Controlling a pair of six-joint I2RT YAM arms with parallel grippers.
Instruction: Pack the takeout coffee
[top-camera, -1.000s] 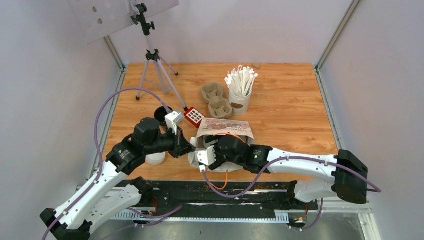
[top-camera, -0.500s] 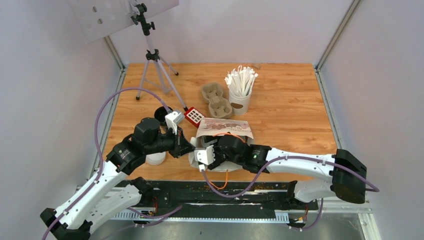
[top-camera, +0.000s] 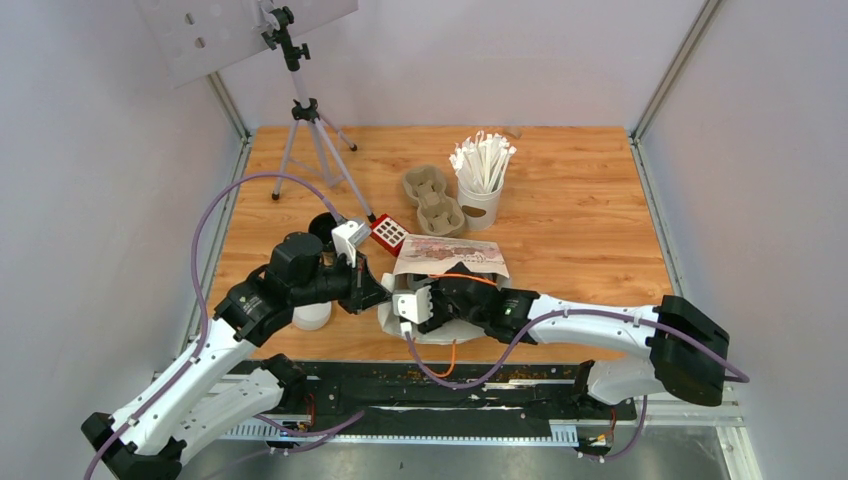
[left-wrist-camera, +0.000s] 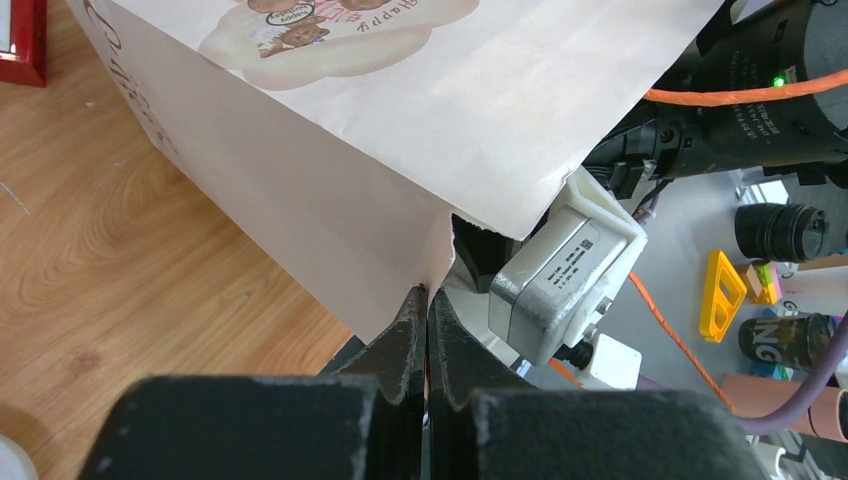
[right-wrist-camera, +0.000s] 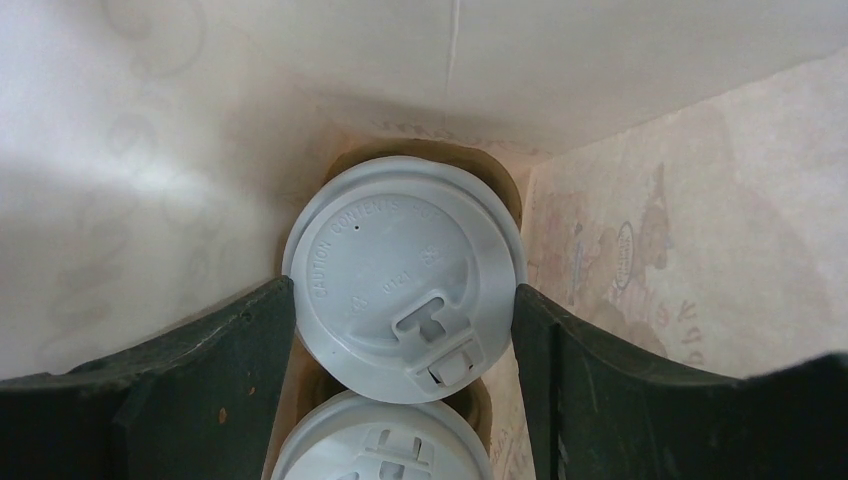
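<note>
A white printed paper bag (top-camera: 447, 254) lies on its side with its mouth toward the arms. My left gripper (left-wrist-camera: 427, 292) is shut on the torn edge of the bag's mouth (left-wrist-camera: 440, 215). In the right wrist view, two takeout coffee cups show only their white lids inside the bag: a far one (right-wrist-camera: 403, 275) and a near one (right-wrist-camera: 380, 440), partly cut off. My right gripper (right-wrist-camera: 403, 288) reaches into the bag, a finger pressed to each side of the far lid. The cups sit in a brown pulp holder (right-wrist-camera: 505, 180). From above, the bag hides the right fingers.
A stack of beige pulp cup trays (top-camera: 433, 200) and a white cup of paper-wrapped sticks (top-camera: 481, 190) stand behind the bag. A red box (top-camera: 388, 233) lies left of the bag, a tripod (top-camera: 305, 120) stands at back left, and a white cup (top-camera: 312, 317) sits under the left arm.
The right wrist has shifted slightly away from the near edge, deeper into the bag, and the bag's mouth moved a little with it. The left gripper keeps its hold.
</note>
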